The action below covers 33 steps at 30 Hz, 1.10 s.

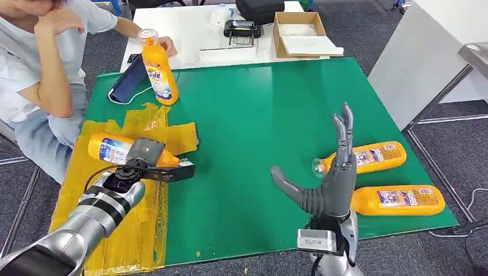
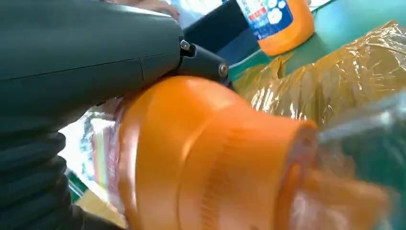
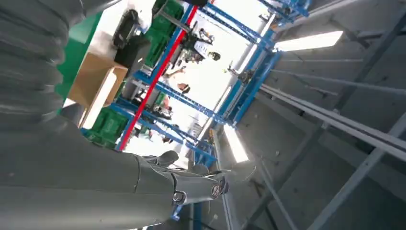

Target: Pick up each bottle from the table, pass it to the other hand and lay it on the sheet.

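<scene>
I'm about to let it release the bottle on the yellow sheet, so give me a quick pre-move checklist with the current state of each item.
1. Left hand holds a bottle: ok, fingers lie over its orange body.
2. Bottle is over the yellow sheet: ok.
3. Bottle already resting on the sheet: cannot tell; contact is hidden.
4. Right hand is out of the way: ok, raised with fingers apart, holding nothing.
5. Bottles left to pick: two lie on the green table by the right hand.
6. Person's hand is away from the drop spot: ok, it is by the upright bottle.
</scene>
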{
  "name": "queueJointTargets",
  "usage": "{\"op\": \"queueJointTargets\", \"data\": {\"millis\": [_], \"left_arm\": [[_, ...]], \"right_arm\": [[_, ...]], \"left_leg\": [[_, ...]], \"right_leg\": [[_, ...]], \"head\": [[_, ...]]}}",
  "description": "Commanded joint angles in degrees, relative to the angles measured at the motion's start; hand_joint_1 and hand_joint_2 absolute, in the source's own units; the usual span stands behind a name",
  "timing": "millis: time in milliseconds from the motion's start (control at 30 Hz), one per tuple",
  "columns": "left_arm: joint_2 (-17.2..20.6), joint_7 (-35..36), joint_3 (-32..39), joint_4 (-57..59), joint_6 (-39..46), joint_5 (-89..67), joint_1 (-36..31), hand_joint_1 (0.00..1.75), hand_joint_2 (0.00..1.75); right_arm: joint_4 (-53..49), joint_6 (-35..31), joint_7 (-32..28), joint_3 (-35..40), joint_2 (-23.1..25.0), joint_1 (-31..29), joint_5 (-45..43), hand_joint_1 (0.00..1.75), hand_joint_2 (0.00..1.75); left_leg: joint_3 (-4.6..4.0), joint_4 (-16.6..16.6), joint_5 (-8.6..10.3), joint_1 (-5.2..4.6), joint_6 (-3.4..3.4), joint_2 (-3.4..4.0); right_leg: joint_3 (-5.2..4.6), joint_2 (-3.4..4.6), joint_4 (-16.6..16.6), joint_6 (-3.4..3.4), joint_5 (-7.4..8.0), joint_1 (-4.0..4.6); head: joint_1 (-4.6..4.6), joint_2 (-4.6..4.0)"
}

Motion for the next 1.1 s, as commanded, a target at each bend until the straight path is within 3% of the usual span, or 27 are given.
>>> {"op": "queueJointTargets", "data": {"millis": [33, 333, 467, 633, 700, 800, 1000, 1033, 1067, 1100], "left_arm": [[-2.3, -1.9, 2.7, 5.3, 2.1, 2.5, -2.4, 0.00, 1.75], [-2.7, -2.1, 5.3, 0.3, 5.3, 4.1, -0.4, 0.00, 1.75], [-3.4, -3.7, 9.9, -7.9, 12.2, 6.8, 3.7, 0.00, 1.75], [-3.1, -7.4, 16.5, -30.7, 34.4, 1.5, 17.5, 0.00, 1.75], [-4.0, -12.5, 18.7, -39.8, 37.5, 5.0, 22.9, 0.00, 1.75], [-3.7, -15.8, 20.1, -47.0, 35.5, 10.4, 27.3, 0.00, 1.75], [-4.2, -15.9, 20.5, -45.7, 35.2, 10.3, 26.5, 0.00, 1.75], [-4.2, -15.9, 20.5, -45.7, 35.2, 10.3, 26.5, 0.00, 1.75], [-4.2, -17.7, 20.5, -45.9, 35.7, 11.7, 26.7, 0.00, 1.75], [-4.2, -18.4, 21.0, -47.6, 35.6, 13.2, 27.9, 0.00, 1.75]], "right_arm": [[3.7, 0.2, -0.1, 1.2, -1.3, -1.6, -0.9, 0.00, 1.75], [3.8, 0.7, 0.2, 0.7, -1.5, -0.9, -0.7, 0.00, 1.75], [3.5, 2.2, 0.7, 0.9, -2.3, -0.7, 0.8, 0.00, 1.75], [4.3, 2.4, 2.6, 1.8, -3.8, -0.2, 6.3, 0.00, 1.75], [4.7, 2.1, 4.8, 1.7, -5.1, 0.0, 10.0, 0.00, 1.75], [4.5, 2.9, 7.0, 1.0, -7.1, 0.8, 13.2, 0.00, 1.75], [4.4, 3.1, 6.9, 0.9, -6.9, 0.7, 13.2, 0.00, 1.75], [4.4, 3.1, 6.9, 0.9, -6.9, 0.7, 13.2, 0.00, 1.75], [4.5, 4.0, 8.7, 1.0, -7.5, 0.6, 16.2, 0.00, 1.75], [4.4, 4.8, 10.3, 0.4, -8.2, 1.0, 18.0, 0.00, 1.75]], "left_leg": [[0.32, 0.1, -0.16, 0.06, -0.14, -0.01], [0.22, 0.0, -0.09, 0.04, -0.10, 0.03], [0.22, 0.0, -0.10, 0.04, -0.10, 0.02], [0.26, -0.1, -0.13, 0.00, -0.07, 0.22], [0.27, -0.1, -0.16, 0.01, -0.08, 0.21], [0.35, 0.0, -0.26, 0.04, -0.10, 0.22], [0.11, 0.0, -0.14, 0.03, -0.12, 0.00], [0.44, 0.1, -0.32, 0.08, -0.24, 0.01], [0.04, 0.0, -0.08, 0.02, -0.09, 0.01], [0.24, 0.0, -0.19, 0.05, -0.16, 0.02]], "right_leg": [[0.35, -0.07, 0.0, -0.11, -0.13, 0.07], [0.24, 0.00, 0.0, -0.08, -0.05, 0.05], [0.24, -0.02, 0.0, -0.07, -0.07, 0.05], [0.23, 0.18, -0.1, -0.05, -0.04, 0.01], [0.25, 0.15, -0.1, -0.06, -0.07, 0.01], [0.33, 0.15, -0.1, -0.08, -0.14, 0.05], [0.12, -0.01, 0.0, -0.08, -0.12, 0.04], [0.44, -0.05, 0.1, -0.18, -0.28, 0.09], [0.04, 0.01, -0.1, -0.05, -0.07, 0.03], [0.25, -0.01, 0.0, -0.11, -0.16, 0.06]], "head": [[0.02, 0.00], [0.02, 0.00], [0.02, 0.00], [0.00, 0.00], [0.00, 0.00], [0.00, 0.00], [0.02, 0.00], [0.00, 0.00], [0.02, 0.00], [0.02, 0.00]]}}
